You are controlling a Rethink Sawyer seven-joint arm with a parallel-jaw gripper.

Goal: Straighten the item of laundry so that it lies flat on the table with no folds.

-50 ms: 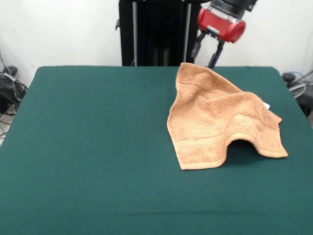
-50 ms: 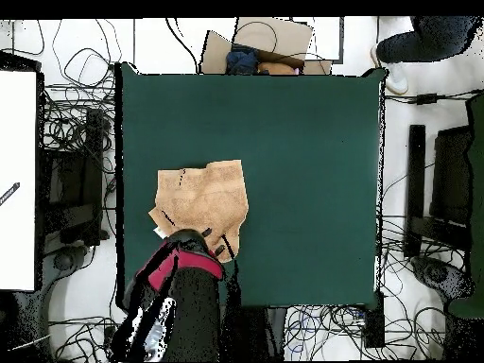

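1. Tabletop (image 1: 88, 147): dark green, bare across the left half in the front view.
2. Towel (image 1: 220, 122): orange-tan terry cloth, right of centre toward the far edge. Not flat. One corner stands raised at the far side, just below the gripper; near edge arches up off the felt, leaving a shadowed hollow beneath. Woven band visible along the near-left edge. Small white tag peeking out at the right edge.
3. Gripper (image 1: 205, 55): red-bodied, two dark fingers pointing down, spread slightly apart, tips just above and behind the raised corner. Nothing seen clamped between them; contact with the cloth cannot be told from the front.
4. Overhead check: towel (image 2: 201, 203) sits just beyond the gripper (image 2: 220, 250), away from the base, fingers at its nearest corner.
5. Key relation, as judged: cloth extends from the gripper outward toward table centre, long axis roughly crosswise to the arm. Raised corner nearest the fingers, so likely the grasp point.
6. Task judged unfinished: folds and hump remain.
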